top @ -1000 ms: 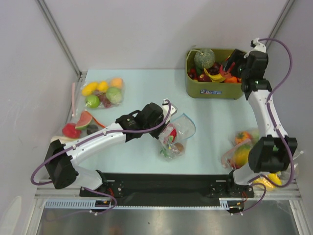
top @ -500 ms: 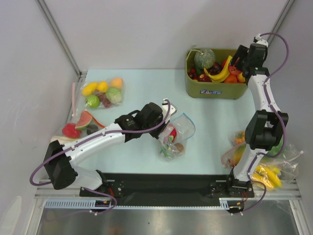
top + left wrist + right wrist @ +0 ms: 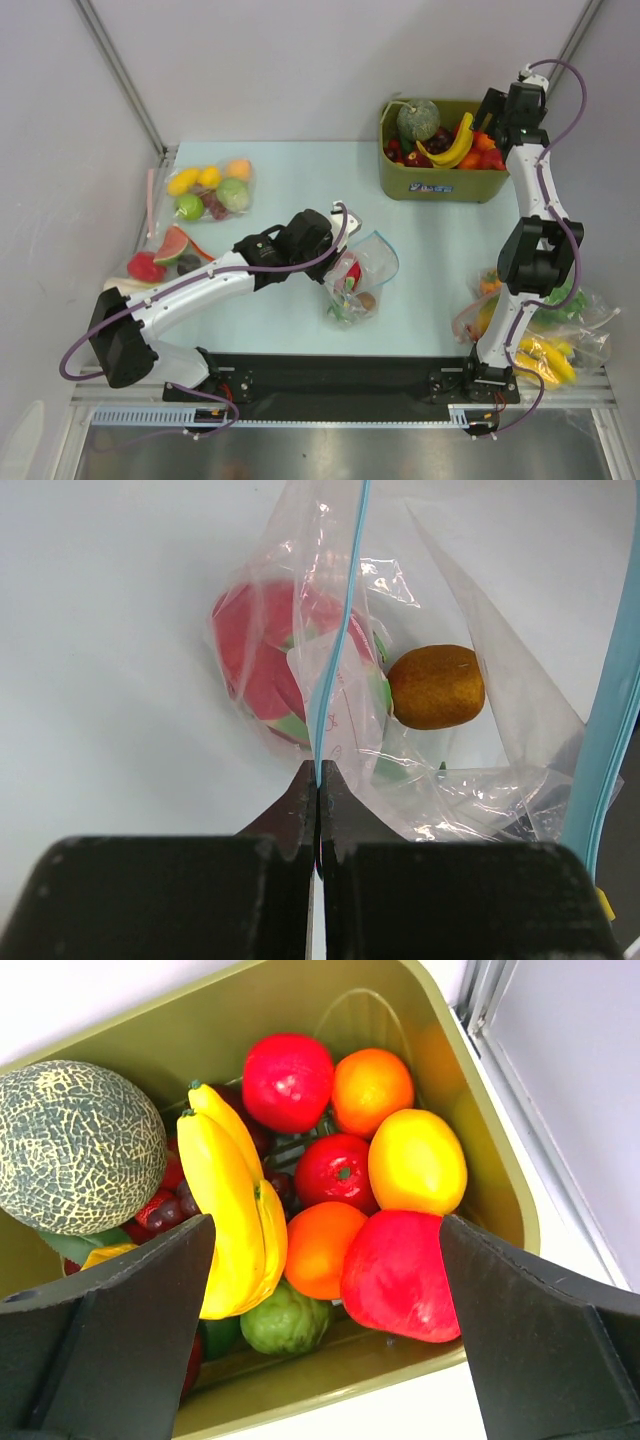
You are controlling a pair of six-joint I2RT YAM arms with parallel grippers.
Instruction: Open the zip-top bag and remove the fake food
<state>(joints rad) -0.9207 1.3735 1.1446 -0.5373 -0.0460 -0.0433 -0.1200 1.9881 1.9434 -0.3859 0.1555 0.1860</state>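
Since a second ago my right arm has swung down and sideways, so my right gripper (image 3: 497,108) now hangs over the bin's 3 o'clock end; my left arm has not stirred.

From above, the bin (image 3: 437,186) stands at 1 o'clock on the table (image 3: 290,180). The bag (image 3: 362,272) lies near centre, with my left gripper (image 3: 338,258) at its 9 o'clock edge. Other filled bags (image 3: 210,190) lie at 10 and 4 o'clock, well apart from it.

At my left wrist, the fingers are pinched tight on the bag's blue zip strip (image 3: 340,640). The food (image 3: 436,687) lies inside at 12 to 1 o'clock, behind crumpled plastic.

At my right wrist, the jaws are spread wide and hold nothing, above the melon (image 3: 80,1145), the banana (image 3: 225,1220) and red and orange fruit.
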